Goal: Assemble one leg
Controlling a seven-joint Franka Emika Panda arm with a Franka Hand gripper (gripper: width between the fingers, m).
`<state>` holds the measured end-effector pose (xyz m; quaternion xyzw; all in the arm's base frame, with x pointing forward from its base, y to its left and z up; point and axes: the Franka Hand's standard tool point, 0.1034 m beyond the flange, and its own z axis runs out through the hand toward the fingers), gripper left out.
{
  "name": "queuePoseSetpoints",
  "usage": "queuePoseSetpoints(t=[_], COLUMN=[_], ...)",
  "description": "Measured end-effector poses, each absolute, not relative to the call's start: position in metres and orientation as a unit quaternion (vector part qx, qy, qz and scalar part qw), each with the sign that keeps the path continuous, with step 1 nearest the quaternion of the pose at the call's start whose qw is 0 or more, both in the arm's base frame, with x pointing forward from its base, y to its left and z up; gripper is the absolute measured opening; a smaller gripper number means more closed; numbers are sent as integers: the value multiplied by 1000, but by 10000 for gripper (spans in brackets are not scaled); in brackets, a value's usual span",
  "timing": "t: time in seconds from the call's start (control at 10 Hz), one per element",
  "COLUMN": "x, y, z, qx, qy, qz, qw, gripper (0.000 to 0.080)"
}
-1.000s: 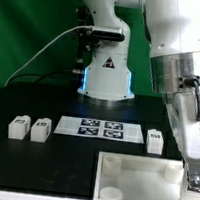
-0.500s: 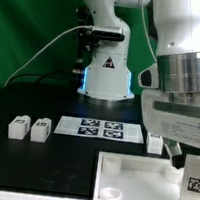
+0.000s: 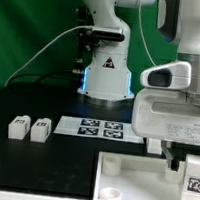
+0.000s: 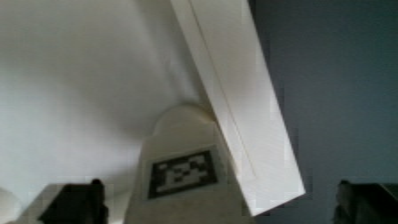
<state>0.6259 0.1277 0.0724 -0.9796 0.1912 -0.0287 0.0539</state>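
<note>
**Leg at the tray's edge**

In the exterior view, the gripper (image 3: pixel 186 163) is seen low at the exterior view's right, over the near right part of the white tray (image 3: pixel 129 177). A tagged leg (image 3: pixel 194 184) is seen just below its body, but only one finger is seen there, the other being past the view's right edge. Two more legs (image 3: pixel 29 128) are shown standing side by side on the black table (image 3: pixel 61 159) at the exterior view's left, well apart from the arm, and the marker board (image 3: pixel 100 128) is seen lying between them and the gripper.

The wrist view supplies what is cut off: the leg (image 4: pixel 183 165) is shown between the two dark fingertips (image 4: pixel 75 198), its tag facing the camera, beside the tray's raised wall (image 4: pixel 240 110). The jaws are wide open around it.
</note>
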Motion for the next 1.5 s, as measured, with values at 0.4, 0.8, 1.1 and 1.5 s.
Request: queuePoseSetpoints(t=[0.4, 0.8, 1.1, 1.5], x=[623, 625, 630, 627], y=[126, 125, 134, 129], z=[70, 70, 68, 66], qx=[-950, -804, -659, -759], qy=[308, 588, 744, 643], qz=[-17, 8, 23, 16], qw=[57, 84, 105, 101], gripper=[306, 299, 294, 557])
